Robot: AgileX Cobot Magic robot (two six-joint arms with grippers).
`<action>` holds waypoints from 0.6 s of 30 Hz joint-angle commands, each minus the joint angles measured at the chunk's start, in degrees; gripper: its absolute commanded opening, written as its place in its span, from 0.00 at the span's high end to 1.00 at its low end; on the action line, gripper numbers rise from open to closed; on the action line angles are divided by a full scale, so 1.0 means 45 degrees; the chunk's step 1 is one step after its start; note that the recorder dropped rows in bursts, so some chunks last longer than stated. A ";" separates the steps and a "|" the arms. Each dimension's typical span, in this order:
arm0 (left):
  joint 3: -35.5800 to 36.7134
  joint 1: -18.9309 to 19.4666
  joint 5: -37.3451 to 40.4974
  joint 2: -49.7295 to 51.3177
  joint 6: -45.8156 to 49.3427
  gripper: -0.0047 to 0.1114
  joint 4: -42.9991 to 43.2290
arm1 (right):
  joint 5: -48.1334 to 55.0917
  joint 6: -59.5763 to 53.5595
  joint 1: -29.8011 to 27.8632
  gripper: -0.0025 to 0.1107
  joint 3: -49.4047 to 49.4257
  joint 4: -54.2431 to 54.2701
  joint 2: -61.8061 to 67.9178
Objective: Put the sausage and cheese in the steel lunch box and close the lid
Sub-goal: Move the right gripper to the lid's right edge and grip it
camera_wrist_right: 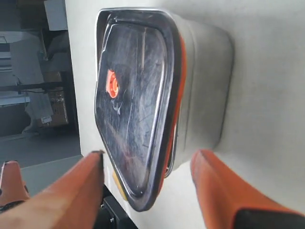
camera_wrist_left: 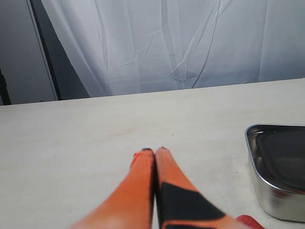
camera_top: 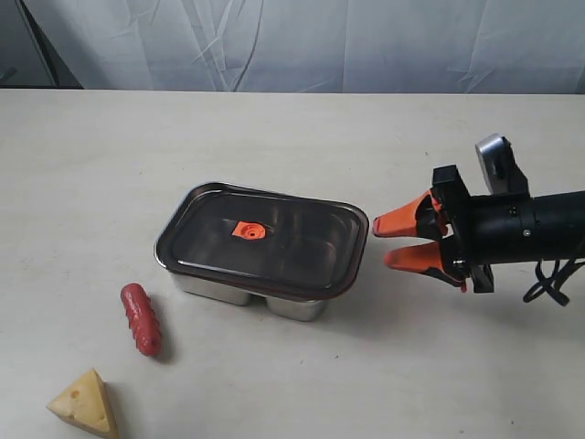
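The steel lunch box (camera_top: 216, 291) stands near the middle of the pale bench (camera_top: 274, 137) with its dark tinted lid (camera_top: 283, 251) lying on top, the small orange valve (camera_top: 248, 230) showing at the lid's centre. From the right wrist view a strip of orange seal is visible along one long edge of the lid, so it appears to sit slightly askew rather than pressed home, though the angle makes that hard to confirm.

The red sausage (camera_top: 141, 318) lies on the bench just beside the box's near-left corner, apart from it. The pale-yellow cheese (camera_top: 84, 402) wedge rests nearer the front edge, close to the sausage and not touching it. Both are outside the box.

The right end effector (camera_top: 382, 242) hovers at the box's right end, its orange fingers partly open, one above the other, just short of the lid's edge and grasping nothing. The left end effector (camera_wrist_left: 155, 150), seen only from its own wrist camera, is clenched with fingertips pressed together and empty, above bare bench beside the box. A white curtain (camera_top: 302, 41) hangs behind.
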 commanded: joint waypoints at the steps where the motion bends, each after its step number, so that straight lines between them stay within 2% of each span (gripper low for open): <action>1: 0.0063 -0.0039 -0.0084 -0.0082 -0.0019 0.96 0.0000 | -0.0380 -0.0415 0.0700 0.49 0.0063 0.0719 0.0337; 18: 0.0063 -0.0039 -0.0084 -0.0082 -0.0019 0.96 0.0000 | -0.0721 -0.0731 0.1957 0.49 0.0063 0.1997 0.0964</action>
